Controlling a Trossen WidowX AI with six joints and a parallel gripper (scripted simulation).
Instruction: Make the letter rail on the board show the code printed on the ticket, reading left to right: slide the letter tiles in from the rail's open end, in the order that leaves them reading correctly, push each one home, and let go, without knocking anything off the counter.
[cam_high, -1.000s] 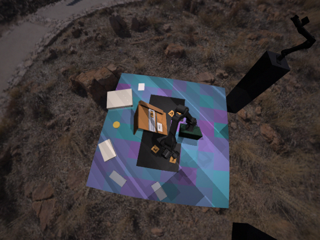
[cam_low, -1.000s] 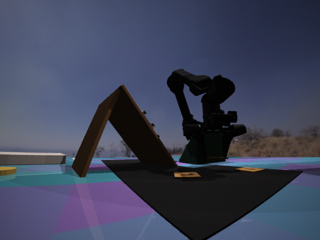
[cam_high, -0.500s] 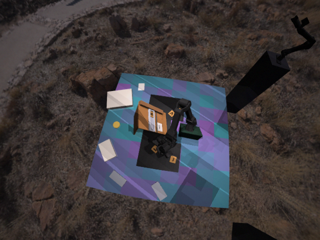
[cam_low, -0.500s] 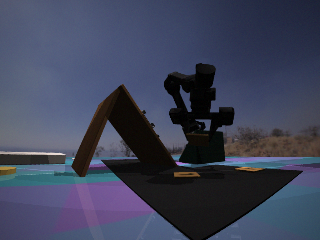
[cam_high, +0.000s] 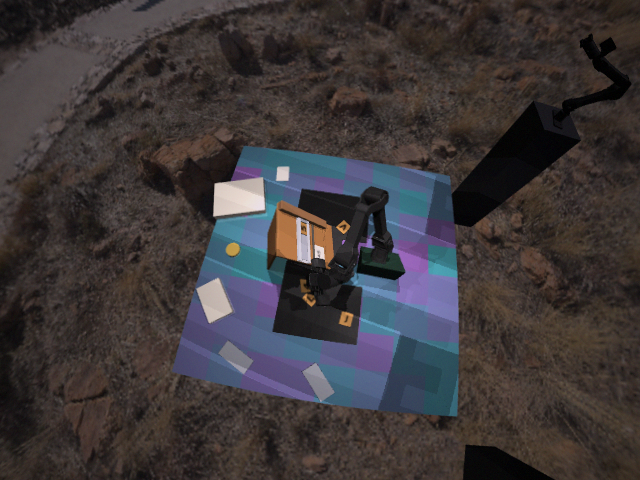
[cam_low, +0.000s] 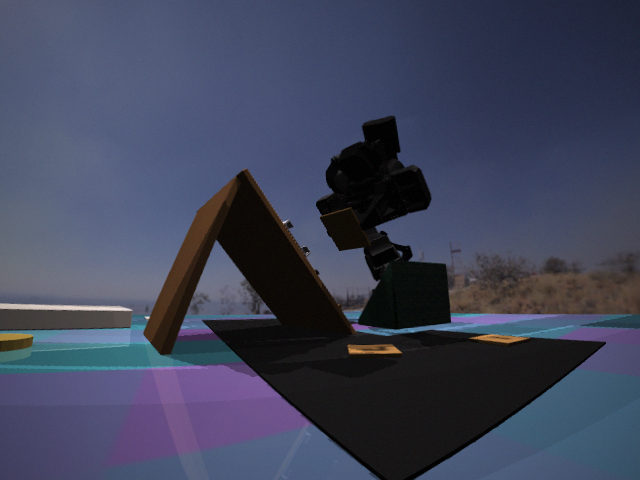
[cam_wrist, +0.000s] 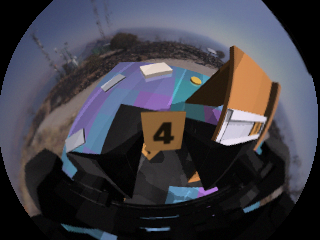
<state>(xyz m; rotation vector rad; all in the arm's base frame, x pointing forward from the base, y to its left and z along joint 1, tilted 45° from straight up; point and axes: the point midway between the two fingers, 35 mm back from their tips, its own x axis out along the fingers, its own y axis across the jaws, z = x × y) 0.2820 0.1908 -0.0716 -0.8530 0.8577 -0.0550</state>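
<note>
My gripper (cam_high: 311, 287) (cam_low: 361, 223) is shut on the 4 tile (cam_low: 343, 230) (cam_wrist: 163, 131), in the air beside the board's near end. The tile's 4 is upright in the wrist view. The leaning orange board (cam_high: 285, 242) (cam_low: 284, 268) (cam_wrist: 250, 82) bears a white letter rail (cam_high: 302, 253) (cam_wrist: 232, 132); one tile (cam_high: 303, 227) (cam_wrist: 257, 129) sits toward its far end. A white card (cam_high: 319, 251), seemingly the ticket, is below the rail; its print is unreadable. Loose tiles lie on the black mat: one (cam_high: 309, 299) (cam_low: 374, 350) near the gripper, another (cam_high: 346, 319) (cam_low: 499, 339) farther right.
Another tile (cam_high: 343, 226) lies on the dark mat (cam_high: 323, 202) beyond the arm. The green base block (cam_high: 381, 264) (cam_low: 419, 294) is right of the board. Pale blocks (cam_high: 239, 197) (cam_high: 215, 300) and a yellow disc (cam_high: 232, 249) (cam_low: 14, 341) (cam_wrist: 195, 80) are left of it.
</note>
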